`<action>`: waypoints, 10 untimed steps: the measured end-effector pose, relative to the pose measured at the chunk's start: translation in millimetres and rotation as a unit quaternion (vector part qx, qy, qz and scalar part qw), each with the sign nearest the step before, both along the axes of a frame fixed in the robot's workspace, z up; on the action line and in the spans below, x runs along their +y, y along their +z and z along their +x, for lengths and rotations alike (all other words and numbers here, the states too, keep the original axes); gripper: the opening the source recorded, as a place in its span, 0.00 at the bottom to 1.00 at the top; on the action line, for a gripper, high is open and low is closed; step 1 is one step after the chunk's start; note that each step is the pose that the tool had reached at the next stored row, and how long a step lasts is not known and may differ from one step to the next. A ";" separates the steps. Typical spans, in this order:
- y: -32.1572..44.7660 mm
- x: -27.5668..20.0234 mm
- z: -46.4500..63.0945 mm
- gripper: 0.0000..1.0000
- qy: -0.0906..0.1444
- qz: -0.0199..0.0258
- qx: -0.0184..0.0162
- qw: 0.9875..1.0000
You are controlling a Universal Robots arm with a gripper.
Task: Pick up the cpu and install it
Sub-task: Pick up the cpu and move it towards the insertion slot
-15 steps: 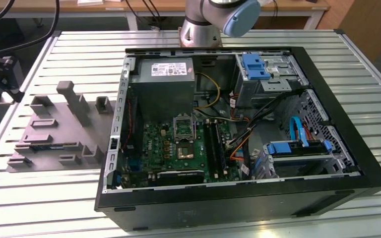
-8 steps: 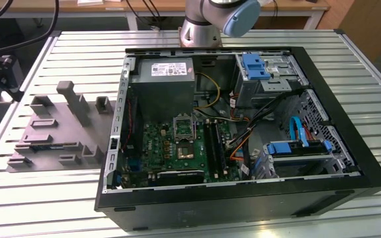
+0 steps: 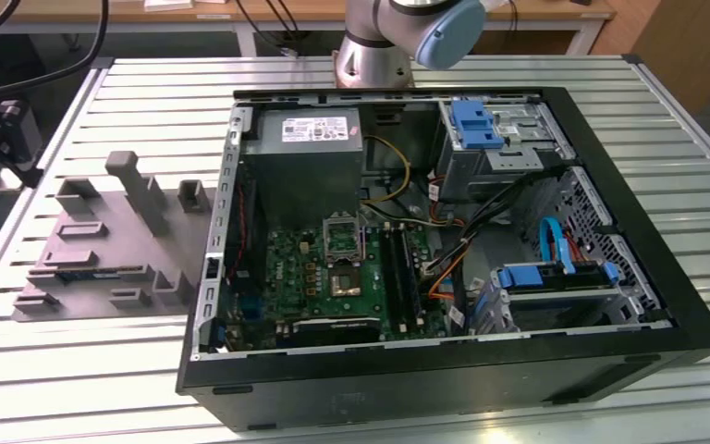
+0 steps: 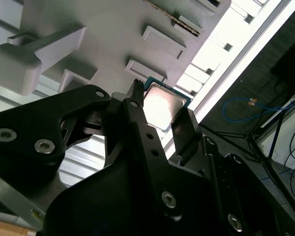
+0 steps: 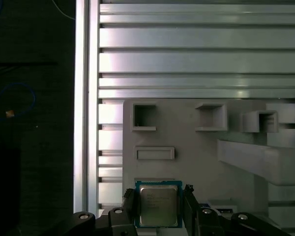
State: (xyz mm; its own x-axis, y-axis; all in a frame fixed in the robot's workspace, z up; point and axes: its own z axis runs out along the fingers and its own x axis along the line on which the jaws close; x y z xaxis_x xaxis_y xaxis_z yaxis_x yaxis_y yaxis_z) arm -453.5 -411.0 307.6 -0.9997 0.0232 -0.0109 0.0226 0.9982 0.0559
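Upright blocks [image 3: 141, 190] of the grey plastic tray [image 3: 111, 243] rise beside the open black computer case [image 3: 691, 324]. Inside, black and orange cables [image 3: 494, 215] cross next to the green motherboard [image 3: 299, 270], which lies open from above. The silvery square cpu [image 5: 158, 204] fills the gap of the black gripper [image 5: 159, 192].

Looks like a robotics lab or workshop: robot arm base [image 3: 373, 55] on a slatted aluminium bench [image 3: 71, 375], opened computer case [image 3: 454, 381], grey fixture tray [image 3: 90, 250], loose cables [image 4: 238, 102] on dark floor [image 5: 34, 172], possibly wooden desks [image 3: 293, 11] behind.
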 end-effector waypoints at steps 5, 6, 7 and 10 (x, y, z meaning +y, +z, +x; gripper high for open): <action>1.3 0.0 0.0 0.47 0.000 0.000 0.000 1.000; 1.8 0.0 0.0 0.47 0.000 0.000 0.000 1.000; 1.9 0.0 0.0 0.47 0.000 0.000 0.000 1.000; 2.4 0.0 0.0 0.47 0.000 0.000 0.000 1.000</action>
